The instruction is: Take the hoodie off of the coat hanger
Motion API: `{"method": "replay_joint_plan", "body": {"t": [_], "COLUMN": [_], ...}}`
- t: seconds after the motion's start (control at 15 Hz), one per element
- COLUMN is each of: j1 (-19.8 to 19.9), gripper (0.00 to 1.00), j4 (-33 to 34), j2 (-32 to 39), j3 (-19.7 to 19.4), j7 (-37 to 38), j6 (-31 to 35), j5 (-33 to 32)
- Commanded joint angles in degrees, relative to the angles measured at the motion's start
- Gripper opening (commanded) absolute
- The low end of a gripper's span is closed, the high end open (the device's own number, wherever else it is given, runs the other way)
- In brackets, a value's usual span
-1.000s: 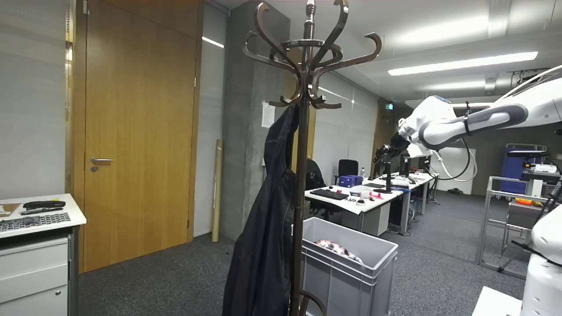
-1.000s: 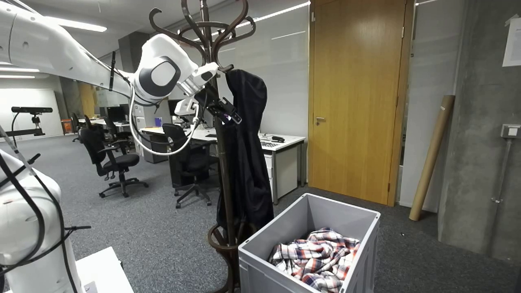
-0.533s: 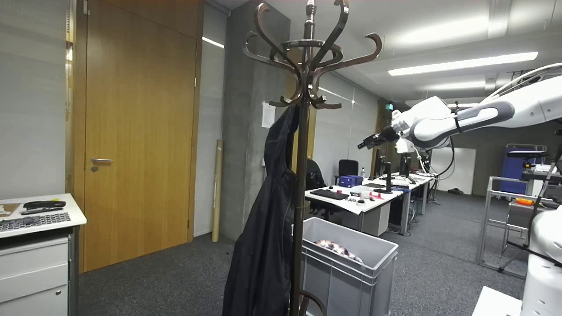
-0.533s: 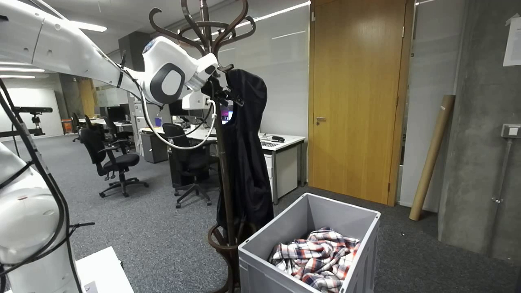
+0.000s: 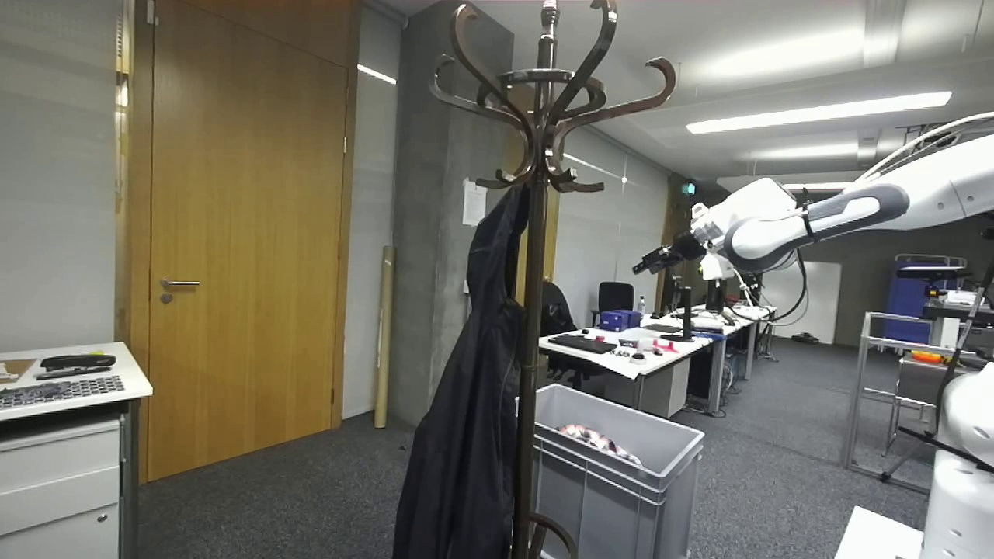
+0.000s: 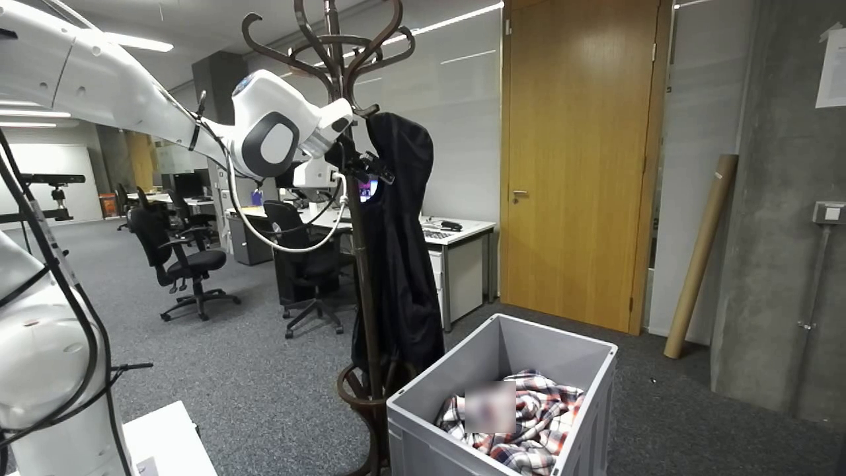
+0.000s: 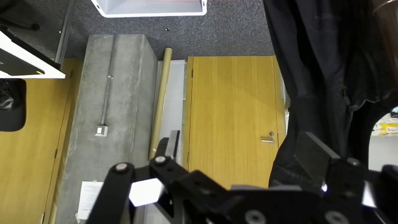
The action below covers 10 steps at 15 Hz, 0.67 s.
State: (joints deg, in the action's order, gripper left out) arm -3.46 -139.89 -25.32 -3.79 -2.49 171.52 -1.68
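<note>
The jaws of the Robotiq gripper (image 7: 240, 137) stand wide apart, and the wooden door (image 7: 233, 109) shows through the gap between them in the wrist view, where the room stands upside down. On the right there, one finger overlaps the black hoodie (image 6: 403, 198); in an exterior view a gap separates fingertips and garment. Where the dark fingertips cross the dark fabric in an exterior view, they are hard to tell apart. The hoodie hangs on the bentwood coat stand (image 5: 534, 272), its hood up by the lower hooks; how it catches there is hard to make out. In an exterior view its hem falls below the frame. The stand's top and feet are cut off in both exterior views, and the white Franka Panda arm (image 6: 112, 99) runs out of frame as well. Beside the stand, a grey plastic crate (image 5: 606, 489) holds plaid cloth (image 6: 535, 410), too bunched to name as a garment and partly under a blurred square. The wrist view catches only one end of the crate. Farther off, a cardboard tube (image 7: 160, 99) leans near a concrete pillar (image 7: 124, 93).
</note>
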Motion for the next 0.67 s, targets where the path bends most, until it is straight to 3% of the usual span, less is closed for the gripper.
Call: {"method": "replay_joint_plan", "body": {"t": [0.0, 0.27, 0.6], "j1": [-3.52, -12.25, -25.27], "gripper": [1.0, 1.0, 1.0], "j4": [-2.87, -3.03, -0.52], "j2": [-0.28, 1.76, 2.73], "j3": [-1.62, -7.53, -18.23], "j7": [-0.96, -1.53, -0.4], "j6": [10.28, 21.87, 27.47], "j5": [2.19, 1.38, -3.81]}}
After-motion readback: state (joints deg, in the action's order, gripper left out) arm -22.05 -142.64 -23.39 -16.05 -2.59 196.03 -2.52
